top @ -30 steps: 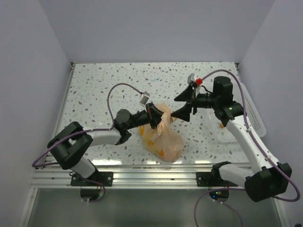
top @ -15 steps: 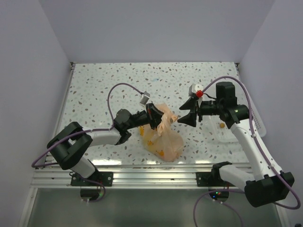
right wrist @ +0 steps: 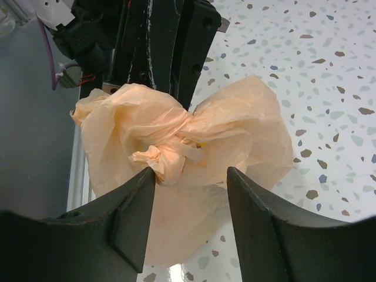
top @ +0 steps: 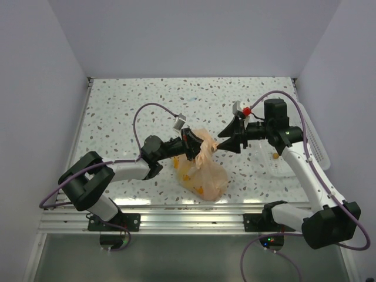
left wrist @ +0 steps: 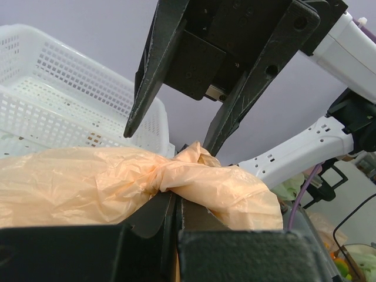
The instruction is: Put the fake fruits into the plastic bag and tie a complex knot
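On the left, my left gripper (top: 189,144) is closed tight on a fold of the plastic bag (top: 202,173), at the same place as one second ago; in the left wrist view its black fingers (left wrist: 150,220) press together with the thin film between them. The bag sits near the front middle of the speckled table (top: 129,106) and has not moved. It is translucent, peach-orange and full of wrinkles, and darker orange patches show through its lower part, but I cannot tell which fruits they are. The knot (right wrist: 170,155) is a small twisted lump on top, with two puffed lobes on its sides. My right gripper (top: 226,143) was spread wide a second ago, then drew a little away. Now it is at the bag again with the jaws narrower but apart, one smooth black finger (right wrist: 138,217) on each side of the knot. At the far right lies the white perforated tray (top: 317,147) with a tiny orange piece (top: 274,156) inside.
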Motion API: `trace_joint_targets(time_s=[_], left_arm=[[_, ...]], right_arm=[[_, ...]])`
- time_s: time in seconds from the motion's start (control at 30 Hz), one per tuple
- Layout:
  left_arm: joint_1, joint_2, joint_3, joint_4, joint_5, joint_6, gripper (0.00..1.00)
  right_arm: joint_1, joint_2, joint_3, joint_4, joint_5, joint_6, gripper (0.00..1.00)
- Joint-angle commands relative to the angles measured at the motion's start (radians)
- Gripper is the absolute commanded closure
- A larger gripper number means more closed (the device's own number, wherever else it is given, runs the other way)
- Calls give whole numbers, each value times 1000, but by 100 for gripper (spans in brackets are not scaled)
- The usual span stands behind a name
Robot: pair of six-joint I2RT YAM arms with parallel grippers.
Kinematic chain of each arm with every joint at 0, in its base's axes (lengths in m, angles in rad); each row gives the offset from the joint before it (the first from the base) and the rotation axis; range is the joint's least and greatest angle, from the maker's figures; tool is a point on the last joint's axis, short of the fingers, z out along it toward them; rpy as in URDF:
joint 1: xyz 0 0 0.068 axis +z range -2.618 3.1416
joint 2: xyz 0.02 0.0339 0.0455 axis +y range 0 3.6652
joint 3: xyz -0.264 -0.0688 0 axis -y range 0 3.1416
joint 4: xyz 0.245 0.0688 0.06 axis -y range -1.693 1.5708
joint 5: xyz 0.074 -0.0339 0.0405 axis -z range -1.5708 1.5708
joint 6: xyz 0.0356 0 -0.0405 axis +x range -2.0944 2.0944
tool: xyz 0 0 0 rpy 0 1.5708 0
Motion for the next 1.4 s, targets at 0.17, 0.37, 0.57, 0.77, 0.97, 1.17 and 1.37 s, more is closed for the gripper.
trace_joint_targets(time_s=[0.17,0.37,0.57,0.77,0.97,1.17,1.37], left_arm=[[0,-23,27,41,14,33,100],[-1,-17,33,41,17,33,100],[-3,-22,28,42,23,35,100],[6,-57,-4,16,29,49,96],[118,-153,-67,-155,147,96,72],[195,-353,-53,-567,279,381,58],[240,-534,67,-1144,388,844,52]], right_arm=[[41,-1,-9,63,-49,36,43],[49,3,-17,83,-30,56,66],[47,5,-8,48,9,29,100],[41,-3,3,22,23,26,100],[33,-14,27,23,43,36,100],[35,-14,46,16,75,41,100],[36,-15,73,11,83,47,100]])
